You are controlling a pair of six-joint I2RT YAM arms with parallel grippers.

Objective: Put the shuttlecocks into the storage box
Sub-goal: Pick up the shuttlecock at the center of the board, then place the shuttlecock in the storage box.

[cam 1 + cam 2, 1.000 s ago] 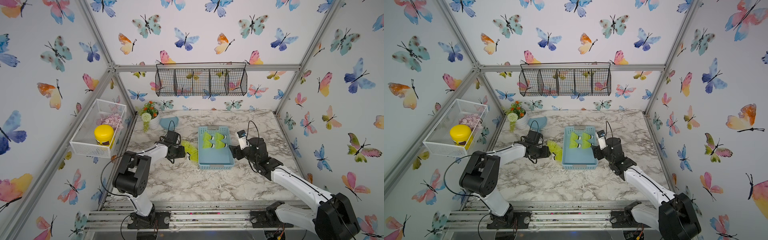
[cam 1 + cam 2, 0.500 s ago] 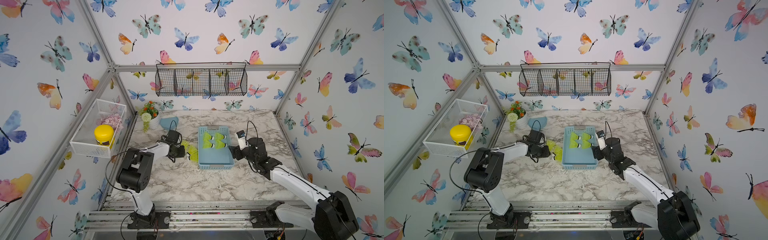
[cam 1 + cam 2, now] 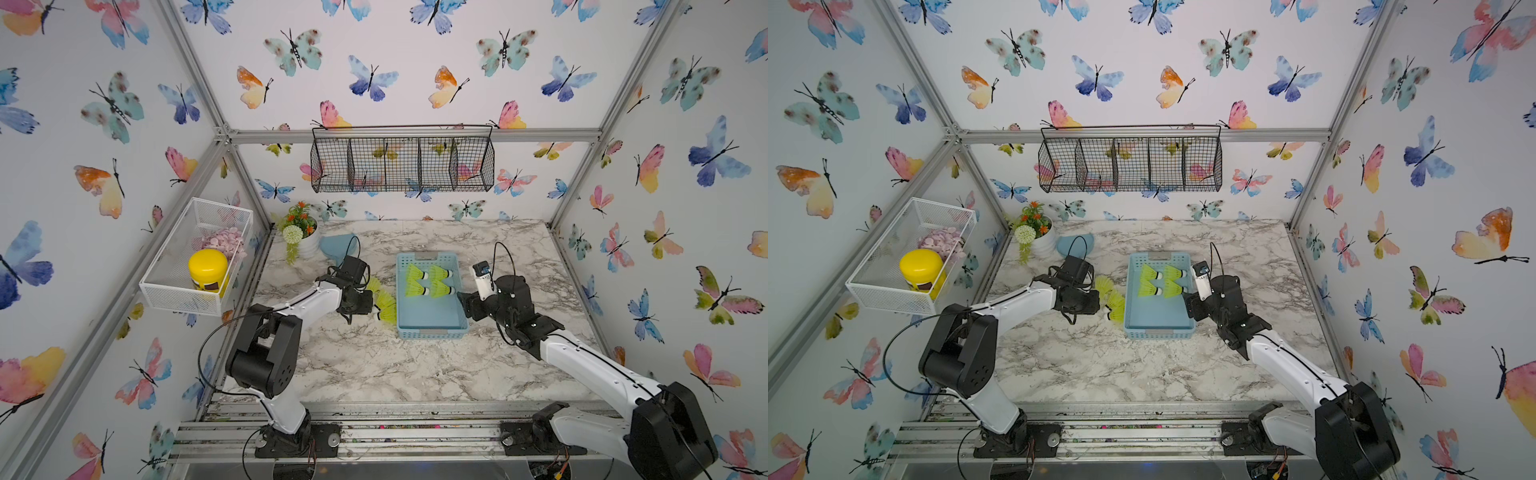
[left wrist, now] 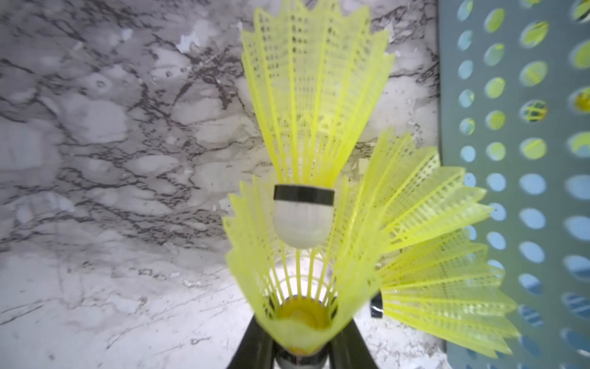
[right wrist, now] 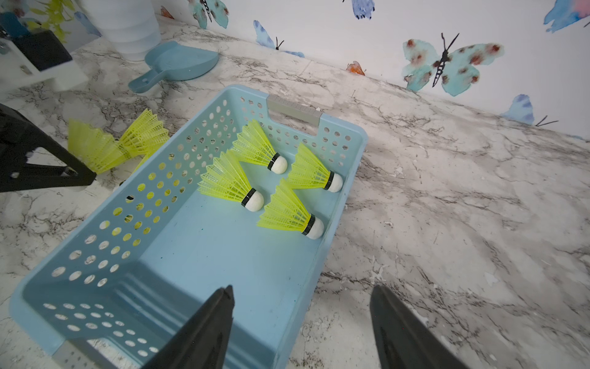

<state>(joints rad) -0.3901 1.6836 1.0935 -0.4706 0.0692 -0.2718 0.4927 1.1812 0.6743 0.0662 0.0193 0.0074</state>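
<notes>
The left gripper pinches one shuttlecock by its cork base, low over the table, just left of the storage box. Other shuttlecocks lie beside it. Four more lie in the far part of the box. The right gripper is spread above the box's right wall.

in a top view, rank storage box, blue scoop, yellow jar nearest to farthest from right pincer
1. storage box, right beside the right pincer
2. blue scoop, back left
3. yellow jar, in white basket, far left wall
</notes>
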